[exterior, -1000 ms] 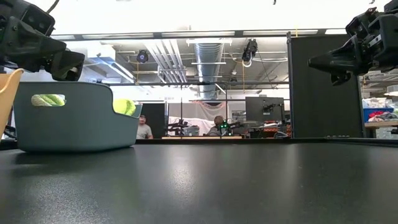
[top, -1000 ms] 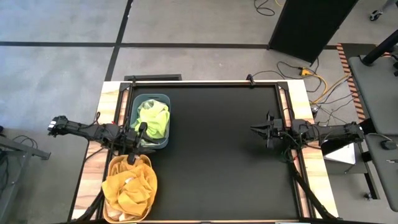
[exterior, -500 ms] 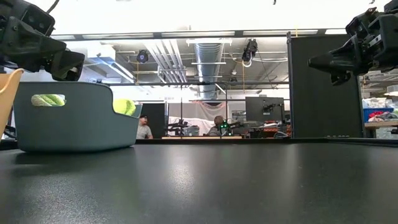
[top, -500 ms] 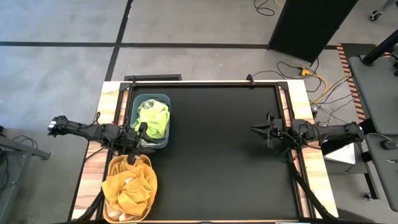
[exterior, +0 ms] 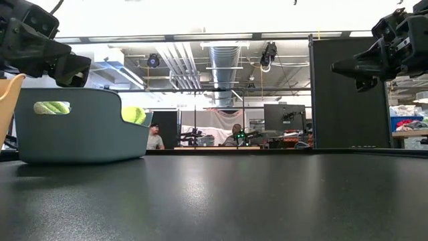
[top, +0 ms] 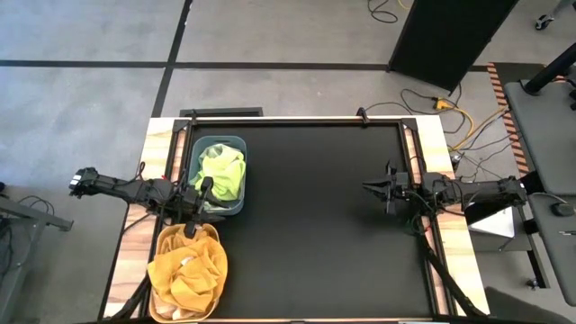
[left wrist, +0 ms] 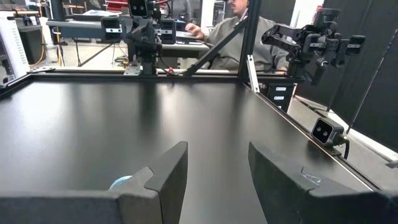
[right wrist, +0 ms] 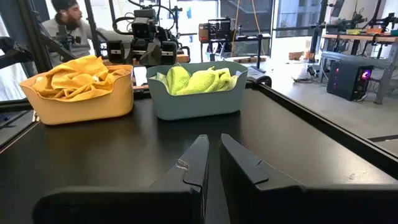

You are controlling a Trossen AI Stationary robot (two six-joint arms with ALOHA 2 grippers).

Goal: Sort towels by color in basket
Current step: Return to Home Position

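Observation:
The lime and mint green towels [top: 220, 174] lie heaped in a grey-blue basket [top: 194, 151] at the table's far left; they also show in the right wrist view [right wrist: 196, 79]. Mustard orange towels [top: 186, 272] fill an orange basket [top: 162, 241] at the near left, again seen by the right wrist [right wrist: 78, 76]. My left gripper [top: 203, 200] hovers open between the two baskets, empty [left wrist: 217, 168]. My right gripper [top: 367, 187] hangs shut and empty above the table's right side [right wrist: 213, 155]. No peach or pink towel shows.
The black tabletop [top: 315, 234] stretches bare between the baskets and my right arm. In the low view the grey-blue basket [exterior: 80, 127] stands at the left. People sit in the room beyond the far edge [exterior: 155, 137].

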